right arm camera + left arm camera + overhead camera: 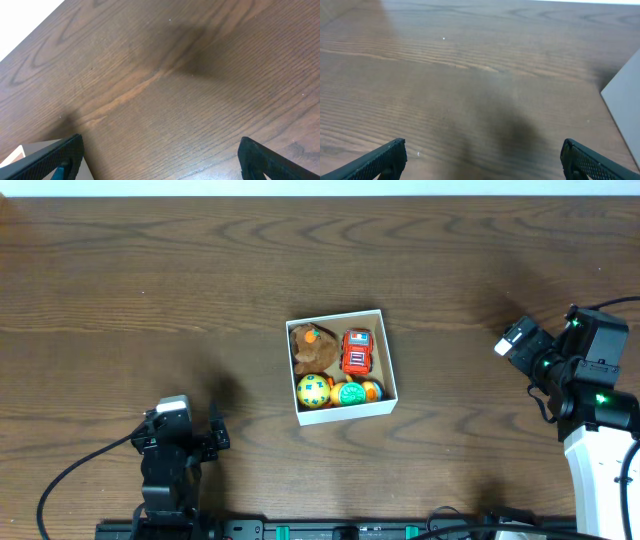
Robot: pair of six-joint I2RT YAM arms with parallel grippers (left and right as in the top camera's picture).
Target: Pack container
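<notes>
The container (346, 414), a small square white box with a tan inside, stands at the table's middle. It holds a brown plush toy (309, 346), a red toy car (357, 351), a yellow spotted ball (313, 391) and a green and orange toy (354, 393). My left gripper (192, 430) is open and empty near the front left, well apart from the box; the left wrist view (482, 146) shows a box wall (626, 102) at its right edge. My right gripper (527, 352) is open and empty to the right of the box; the right wrist view (160, 142) shows a box corner (31, 150).
The dark wooden table (150, 300) carries nothing else in view. The arm bases and cables (300, 530) lie along the front edge. The right arm's white base (600, 470) stands at the front right.
</notes>
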